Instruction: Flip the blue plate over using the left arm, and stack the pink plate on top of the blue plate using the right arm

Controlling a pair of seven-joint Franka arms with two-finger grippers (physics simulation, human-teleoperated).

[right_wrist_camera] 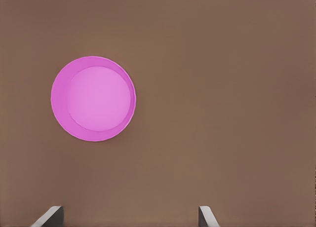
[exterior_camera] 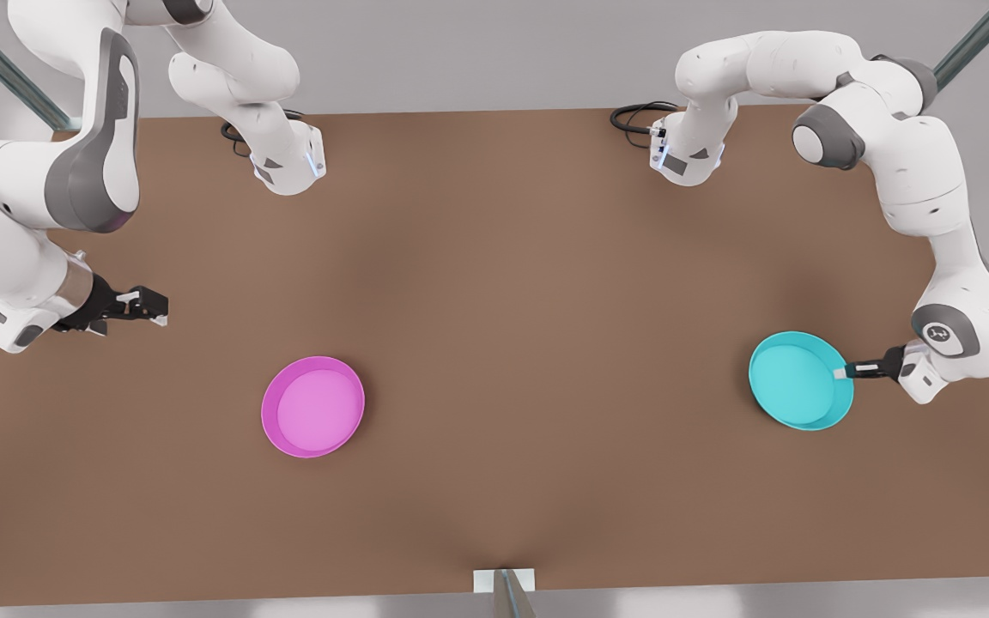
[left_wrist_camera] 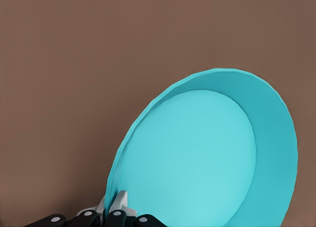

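While the left gripper [exterior_camera: 843, 372] is pinching the rim of the round turquoise plastic plate [exterior_camera: 797, 379], tilting it, the right gripper [exterior_camera: 154, 306] is hanging spread, well apart from the round magenta-pink plastic plate [exterior_camera: 312, 407] lying on the brown table [exterior_camera: 529, 300].

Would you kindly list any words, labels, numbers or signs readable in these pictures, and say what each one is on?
No readable text anywhere.
Round turquoise plastic plate, pinched at its rim by the left tool: plain.
Round magenta-pink plastic plate: plain.
Brown table: plain.
Grey joint cap on the arm at the front view's right: a small white emblem, too small to read.
The right tool waits open.
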